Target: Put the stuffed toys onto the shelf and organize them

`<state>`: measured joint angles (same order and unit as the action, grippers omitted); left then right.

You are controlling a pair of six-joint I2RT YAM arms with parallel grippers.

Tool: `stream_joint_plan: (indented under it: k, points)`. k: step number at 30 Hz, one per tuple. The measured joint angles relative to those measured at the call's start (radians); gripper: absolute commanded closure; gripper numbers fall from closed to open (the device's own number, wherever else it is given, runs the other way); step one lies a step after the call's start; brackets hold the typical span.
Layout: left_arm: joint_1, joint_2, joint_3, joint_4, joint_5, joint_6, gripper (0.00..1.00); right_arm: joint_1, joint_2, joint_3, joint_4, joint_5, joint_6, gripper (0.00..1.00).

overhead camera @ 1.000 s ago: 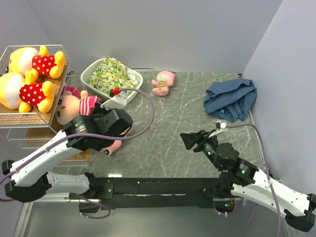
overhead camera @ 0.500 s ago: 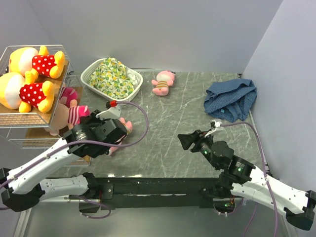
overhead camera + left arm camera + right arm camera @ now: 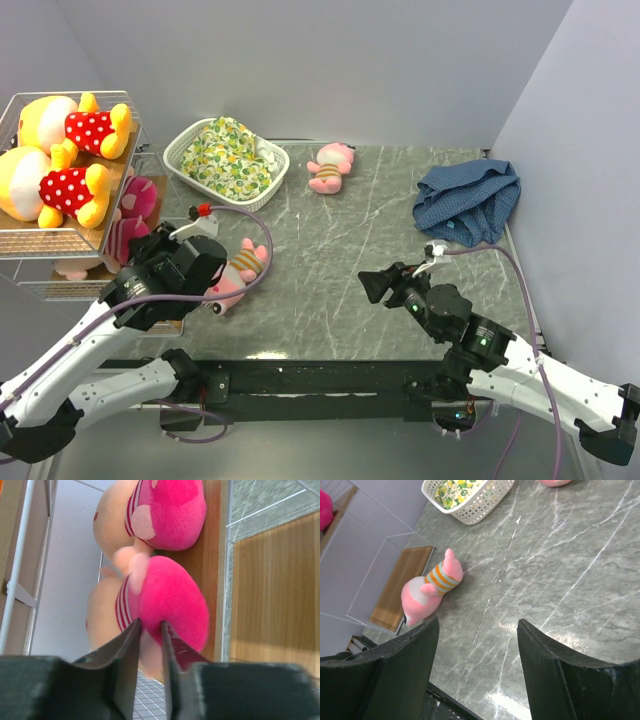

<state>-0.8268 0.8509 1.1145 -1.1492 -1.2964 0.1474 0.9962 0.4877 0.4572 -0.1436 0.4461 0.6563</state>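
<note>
Left gripper (image 3: 150,630) narrow, perhaps around fuzzy round pink doll (image 3: 175,600); right gripper (image 3: 477,625) wide.

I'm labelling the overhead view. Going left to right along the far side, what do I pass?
The shelf, basket, pink toy, blue cloth.

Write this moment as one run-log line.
left gripper: pinching pink striped plush doll on white wire shelf | right gripper: open, over grey marble table | small orange-shirted pink plush toy: lying on table
</note>
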Motion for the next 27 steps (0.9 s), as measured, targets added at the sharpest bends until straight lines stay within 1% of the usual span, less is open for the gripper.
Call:
stream_joint_plan:
  k: [1,2,4,6,7,8,15,19,21,24,26,27]
  points:
    - [0.004,-0.003,-0.002,0.005,0.000,0.013,0.59,0.000,0.005,0.000,0.000,-0.002,0.000,0.29]
    - [0.006,-0.003,-0.002,0.010,0.000,0.023,0.49,0.000,0.010,0.000,0.000,-0.002,0.000,0.29]
    - [0.010,-0.002,-0.002,0.012,-0.002,0.029,0.41,0.000,0.017,0.000,0.000,-0.003,0.000,0.28]
    - [0.010,0.000,-0.002,0.016,-0.002,0.037,0.36,0.000,0.023,0.000,-0.001,-0.003,0.000,0.28]
    - [0.010,0.000,-0.002,0.021,-0.001,0.042,0.29,0.000,0.024,0.000,0.000,-0.003,0.000,0.28]
    - [0.010,0.000,-0.002,0.029,0.000,0.049,0.27,0.000,0.024,0.000,0.000,-0.003,0.000,0.28]
    - [0.012,0.015,-0.006,0.150,0.067,0.120,0.28,0.000,0.020,0.000,0.000,-0.002,0.004,0.28]
    - [0.012,0.061,0.001,0.245,0.129,0.114,0.29,0.000,0.011,0.000,0.001,-0.001,0.013,0.28]
    - [0.012,0.106,0.023,0.289,0.180,0.064,0.28,0.000,0.010,0.000,0.001,0.001,0.021,0.28]
    - [0.012,0.190,0.102,0.334,0.304,-0.079,0.30,0.000,0.009,0.000,0.001,0.003,0.031,0.29]
    - [0.012,0.234,0.140,0.372,0.402,-0.151,0.38,0.000,0.009,-0.001,0.001,0.003,0.035,0.29]
    - [0.012,0.255,0.150,0.397,0.451,-0.186,0.39,0.000,0.008,-0.002,0.001,0.002,0.038,0.29]
